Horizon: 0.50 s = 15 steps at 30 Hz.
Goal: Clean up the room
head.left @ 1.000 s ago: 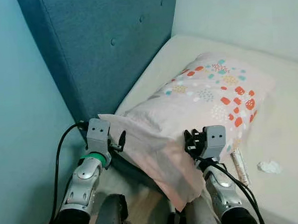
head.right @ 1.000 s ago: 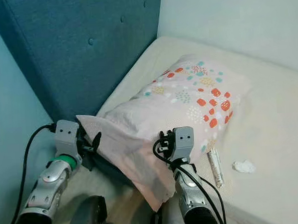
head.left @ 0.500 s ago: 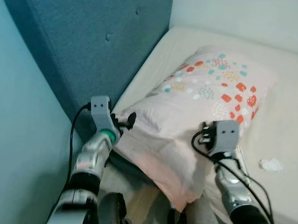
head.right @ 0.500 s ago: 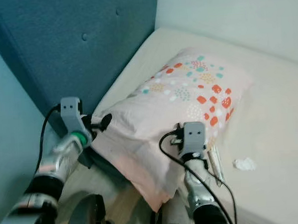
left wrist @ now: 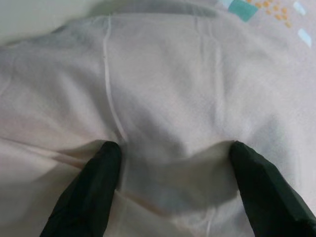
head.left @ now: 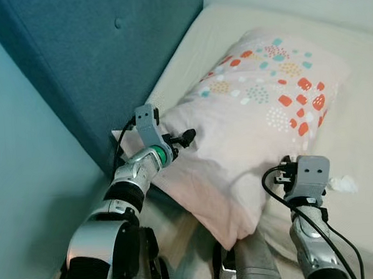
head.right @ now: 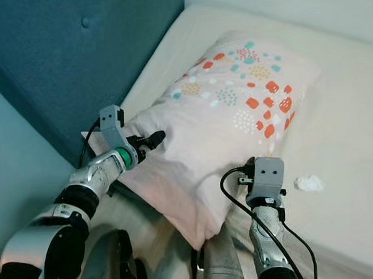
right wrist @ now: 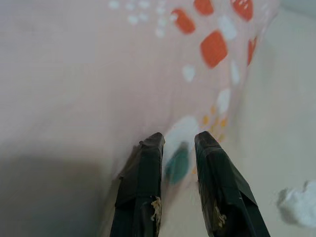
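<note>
Both arms have pushed forward with the pillow [head.left: 254, 120], now further up the bed [head.right: 358, 187]; right gripper [right wrist: 178, 148], nearly closed, pinches its near right edge beside a crumpled tissue [head.right: 309, 183], left gripper [left wrist: 173, 160], open, presses its near left corner, long axis running far-right away from the headboard [head.left: 107, 50]

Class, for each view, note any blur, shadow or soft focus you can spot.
Eye views: sharp, evenly lit; the left arm is slightly soft near the camera. Left wrist view: soft focus, shadow on the pillow between the fingers. Right wrist view: dark shadow under the pillow, fingers sharp.
</note>
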Available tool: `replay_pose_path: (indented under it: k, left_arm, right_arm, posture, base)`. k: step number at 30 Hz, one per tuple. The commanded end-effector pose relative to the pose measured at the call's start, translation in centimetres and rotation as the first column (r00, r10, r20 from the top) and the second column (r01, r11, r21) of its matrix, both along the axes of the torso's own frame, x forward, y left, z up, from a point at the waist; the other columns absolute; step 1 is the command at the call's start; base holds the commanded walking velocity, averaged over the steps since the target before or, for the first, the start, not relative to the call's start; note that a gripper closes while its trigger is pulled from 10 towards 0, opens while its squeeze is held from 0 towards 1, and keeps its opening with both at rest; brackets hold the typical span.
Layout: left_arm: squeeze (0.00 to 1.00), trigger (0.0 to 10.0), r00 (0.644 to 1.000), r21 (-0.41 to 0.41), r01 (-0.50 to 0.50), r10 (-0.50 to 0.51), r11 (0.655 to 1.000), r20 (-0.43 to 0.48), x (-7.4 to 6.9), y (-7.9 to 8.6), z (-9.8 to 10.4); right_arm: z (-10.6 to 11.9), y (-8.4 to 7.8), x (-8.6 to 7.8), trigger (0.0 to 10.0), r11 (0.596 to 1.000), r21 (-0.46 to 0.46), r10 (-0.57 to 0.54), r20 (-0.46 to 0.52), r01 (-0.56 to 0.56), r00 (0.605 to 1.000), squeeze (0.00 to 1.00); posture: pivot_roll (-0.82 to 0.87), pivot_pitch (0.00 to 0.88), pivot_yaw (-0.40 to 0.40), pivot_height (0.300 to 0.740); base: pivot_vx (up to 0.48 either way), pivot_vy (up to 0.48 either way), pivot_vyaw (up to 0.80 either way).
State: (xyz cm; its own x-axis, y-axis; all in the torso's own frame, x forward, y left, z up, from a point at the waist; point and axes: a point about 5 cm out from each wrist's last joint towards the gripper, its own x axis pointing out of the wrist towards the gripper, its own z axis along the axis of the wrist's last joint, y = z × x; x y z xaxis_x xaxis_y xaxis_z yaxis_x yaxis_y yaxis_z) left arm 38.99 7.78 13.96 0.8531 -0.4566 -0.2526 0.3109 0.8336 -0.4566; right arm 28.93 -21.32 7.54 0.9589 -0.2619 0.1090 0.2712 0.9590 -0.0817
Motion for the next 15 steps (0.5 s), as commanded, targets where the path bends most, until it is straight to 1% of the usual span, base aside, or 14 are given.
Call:
replay_pose_path:
  k: [1,2,3,4,5,7,8,10,11,12,13,14,15]
  left_arm:
    - [1.0,10.0,0.999,0.015,0.03,-0.03,0.999,-0.033,-0.3,-0.1,-0.8]
    - [1.0,10.0,0.996,0.032,0.074,-0.073,0.997,-0.045,-0.5,-0.3,-1.1]
    - [0.62,10.0,0.992,0.023,0.109,-0.107,0.994,-0.068,-0.8,-0.5,-1.5]
    - [0.62,10.0,0.992,0.023,0.109,-0.107,0.994,-0.068,-0.8,-0.5,-1.5]
    - [0.0,10.0,0.983,0.0,0.156,-0.155,0.988,-0.095,-1.2,-1.0,-2.0]
    - [0.0,10.0,0.967,-0.032,0.216,-0.218,0.976,-0.132,-1.9,-1.9,-2.7]
    - [0.0,10.0,0.95,-0.023,0.266,-0.266,0.964,-0.163,-2.6,-2.8,-3.5]
    - [0.0,10.0,0.922,-0.014,0.331,-0.327,0.943,-0.205,-3.7,-4.0,-4.7]
    - [0.0,10.0,0.913,-0.016,0.35,-0.345,0.937,-0.216,-4.0,-4.5,-5.0]
    - [0.0,10.0,0.913,-0.016,0.35,-0.345,0.937,-0.216,-4.0,-4.5,-5.0]
    - [0.0,10.0,0.909,-0.029,0.357,-0.355,0.933,-0.216,-4.2,-5.0,-5.1]
    - [0.0,10.0,0.909,-0.06,0.356,-0.36,0.933,-0.212,-4.4,-5.8,-4.9]
    - [0.0,10.0,0.909,-0.06,0.356,-0.36,0.933,-0.212,-4.4,-5.8,-4.9]
  right_arm:
    - [-0.8,0.4,-0.6,10.0,1.0,0.016,0.004,-0.035,-0.003,0.999,0.0]
    - [-0.9,0.7,-0.7,10.0,1.0,0.021,0.01,-0.034,-0.009,0.999,0.0]
    - [-0.9,0.9,-0.9,10.0,1.0,0.024,0.014,-0.034,-0.013,0.999,0.0]
    - [-0.9,0.9,-0.9,10.0,1.0,0.024,0.014,-0.034,-0.013,0.999,0.0]
    - [-0.9,1.0,-1.1,10.0,1.0,0.025,0.016,-0.036,-0.015,0.999,0.0]
    - [-1.0,1.1,-1.3,10.0,0.999,0.028,0.018,-0.04,-0.016,0.999,0.0]
    - [-1.1,1.1,-1.4,10.0,0.999,0.03,0.018,-0.042,-0.017,0.999,0.0]
    - [-1.1,1.1,-1.5,10.0,0.999,0.031,0.02,-0.043,-0.018,0.999,0.0]
    - [-1.1,1.1,-1.5,10.0,0.999,0.032,0.021,-0.044,-0.019,0.999,0.0]
    - [-1.1,1.1,-1.5,10.0,0.999,0.032,0.021,-0.044,-0.019,0.999,0.0]
    - [-1.0,1.1,-1.5,10.0,0.999,0.033,0.021,-0.044,-0.02,0.999,0.0]
    - [-1.0,1.1,-1.5,10.0,0.999,0.035,0.022,-0.045,-0.021,0.999,0.0]
    - [-1.0,1.1,-1.5,10.0,0.999,0.035,0.022,-0.045,-0.021,0.999,0.0]
  posture:
    - [-0.06,0.303,0.064,0.616]
    - [-0.06,0.31,0.066,0.616]
    - [-0.06,0.315,0.068,0.616]
    - [-0.06,0.315,0.068,0.616]
    - [-0.06,0.319,0.07,0.616]
    - [-0.07,0.323,0.071,0.616]
    - [-0.07,0.323,0.071,0.616]
    - [-0.07,0.326,0.07,0.616]
    - [-0.07,0.326,0.07,0.616]
    - [-0.07,0.326,0.07,0.616]
    - [-0.07,0.326,0.07,0.616]
    - [-0.07,0.324,0.068,0.616]
    - [-0.07,0.324,0.068,0.616]
  base:
    - [0.0,0.0,0.0]
    - [0.0,0.0,0.0]
    - [0.0,0.0,0.0]
    - [0.0,0.0,0.0]
    - [0.0,0.0,0.0]
    - [0.0,0.0,0.0]
    - [0.0,0.0,0.0]
    - [0.0,0.0,0.0]
    - [0.0,0.0,0.0]
    - [0.0,0.0,0.0]
    - [0.0,0.0,0.0]
    - [0.0,0.0,0.0]
    - [0.0,0.0,0.0]
